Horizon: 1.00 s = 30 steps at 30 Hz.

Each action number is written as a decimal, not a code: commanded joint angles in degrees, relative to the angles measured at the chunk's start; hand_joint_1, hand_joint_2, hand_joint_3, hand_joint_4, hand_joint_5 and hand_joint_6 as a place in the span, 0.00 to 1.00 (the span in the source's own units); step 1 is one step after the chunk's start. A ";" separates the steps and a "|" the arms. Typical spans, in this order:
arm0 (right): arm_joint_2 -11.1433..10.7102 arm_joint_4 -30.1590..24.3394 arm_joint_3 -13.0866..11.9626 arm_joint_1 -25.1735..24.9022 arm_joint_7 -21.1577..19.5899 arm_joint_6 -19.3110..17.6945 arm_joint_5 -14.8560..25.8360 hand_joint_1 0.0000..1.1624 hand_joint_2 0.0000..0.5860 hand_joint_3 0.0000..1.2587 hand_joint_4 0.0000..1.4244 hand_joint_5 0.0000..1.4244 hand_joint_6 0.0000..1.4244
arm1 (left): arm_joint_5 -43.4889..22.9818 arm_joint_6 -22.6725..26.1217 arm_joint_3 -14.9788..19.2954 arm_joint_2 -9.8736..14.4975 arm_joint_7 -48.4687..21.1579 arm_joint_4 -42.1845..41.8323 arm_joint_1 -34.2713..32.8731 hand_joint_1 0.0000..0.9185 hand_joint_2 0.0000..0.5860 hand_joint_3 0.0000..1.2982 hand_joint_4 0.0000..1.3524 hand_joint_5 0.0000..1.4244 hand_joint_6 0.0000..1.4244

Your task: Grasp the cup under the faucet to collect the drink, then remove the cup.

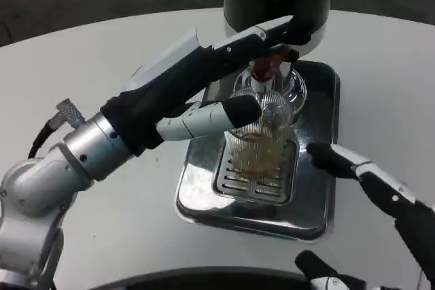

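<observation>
Standing: one cup [262, 144], one faucet [270, 66], two hands.

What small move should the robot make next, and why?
Probably release the tap: the left robot hand reaches up to it, and the cup on the tray already holds amber drink. The right robot hand waits open beside it.

No readable text or labels.

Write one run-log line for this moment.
left hand: on faucet lever | right hand: open, beside cup | cup: on drip tray, amber drink inside
</observation>
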 commanded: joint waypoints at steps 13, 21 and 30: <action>3.53 8.83 4.05 -5.26 -5.81 3.23 -0.81 0.77 0.32 0.08 0.09 0.11 0.12 | 1.79 -0.27 -1.28 1.17 -1.01 1.01 1.28 0.00 0.12 0.11 0.10 0.15 0.05; 4.25 14.41 4.72 -8.40 -8.28 2.69 0.83 0.76 0.30 0.06 0.08 0.10 0.13 | 1.76 -0.42 -1.44 1.24 -0.67 0.99 1.33 0.00 0.12 0.11 0.11 0.15 0.05; 4.70 23.26 5.82 -12.79 -12.71 -0.12 2.06 0.75 0.29 0.06 0.07 0.09 0.13 | 1.86 -0.29 -1.60 1.22 -0.36 0.57 1.41 0.00 0.12 0.12 0.11 0.15 0.05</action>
